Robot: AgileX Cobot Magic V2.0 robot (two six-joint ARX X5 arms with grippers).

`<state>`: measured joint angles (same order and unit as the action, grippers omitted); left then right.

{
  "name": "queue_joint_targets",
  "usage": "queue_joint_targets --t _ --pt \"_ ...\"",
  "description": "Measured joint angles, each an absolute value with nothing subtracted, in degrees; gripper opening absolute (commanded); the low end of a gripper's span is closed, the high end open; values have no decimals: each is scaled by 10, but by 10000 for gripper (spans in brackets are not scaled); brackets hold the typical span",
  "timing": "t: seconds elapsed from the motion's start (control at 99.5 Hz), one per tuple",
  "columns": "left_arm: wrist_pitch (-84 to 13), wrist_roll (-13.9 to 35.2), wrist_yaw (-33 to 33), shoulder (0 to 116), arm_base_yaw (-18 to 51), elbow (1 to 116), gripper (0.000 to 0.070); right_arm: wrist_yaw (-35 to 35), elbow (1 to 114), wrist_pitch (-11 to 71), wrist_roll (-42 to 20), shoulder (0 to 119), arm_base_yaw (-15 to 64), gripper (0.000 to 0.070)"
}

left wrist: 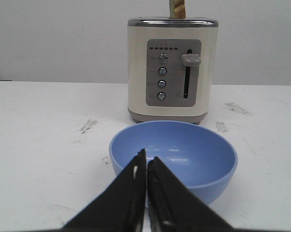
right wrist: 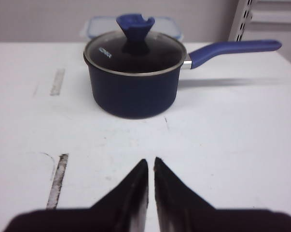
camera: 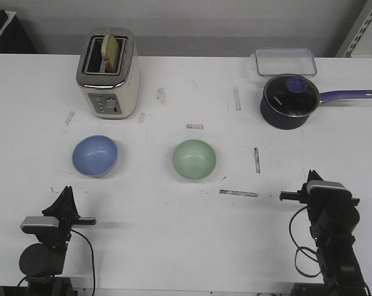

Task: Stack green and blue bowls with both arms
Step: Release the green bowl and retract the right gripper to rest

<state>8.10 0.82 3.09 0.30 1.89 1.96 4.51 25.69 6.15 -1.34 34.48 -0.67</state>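
The light blue bowl (camera: pixel 95 155) sits upright on the white table, left of centre, in front of the toaster. The pale green bowl (camera: pixel 194 160) sits upright near the middle, apart from the blue one. Both are empty. My left gripper (camera: pixel 66 191) is low at the near left, just short of the blue bowl; in the left wrist view it (left wrist: pixel 146 157) is shut and empty, tips pointing at the blue bowl (left wrist: pixel 193 159). My right gripper (camera: pixel 312 179) is at the near right, well right of the green bowl; in the right wrist view it (right wrist: pixel 150 162) is shut and empty above bare table.
A cream toaster (camera: pixel 108 73) with a slice of bread stands at the back left. A dark navy saucepan (camera: pixel 289 100) with a glass lid and a long handle sits at the back right, with a clear plastic container (camera: pixel 284 60) behind it. Tape marks (camera: pixel 238 193) dot the table.
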Motion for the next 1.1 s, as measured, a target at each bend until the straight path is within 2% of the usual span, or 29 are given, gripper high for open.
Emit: queue_joint_targets --t 0.271,0.463,1.096 --pt "81 8 31 3 19 20 3 40 199 76 -14 222 -4 13" --pt "81 8 31 3 19 20 3 -1 199 83 -14 166 -4 13" --pt "81 8 31 3 19 20 3 -15 199 79 -14 142 -4 13"
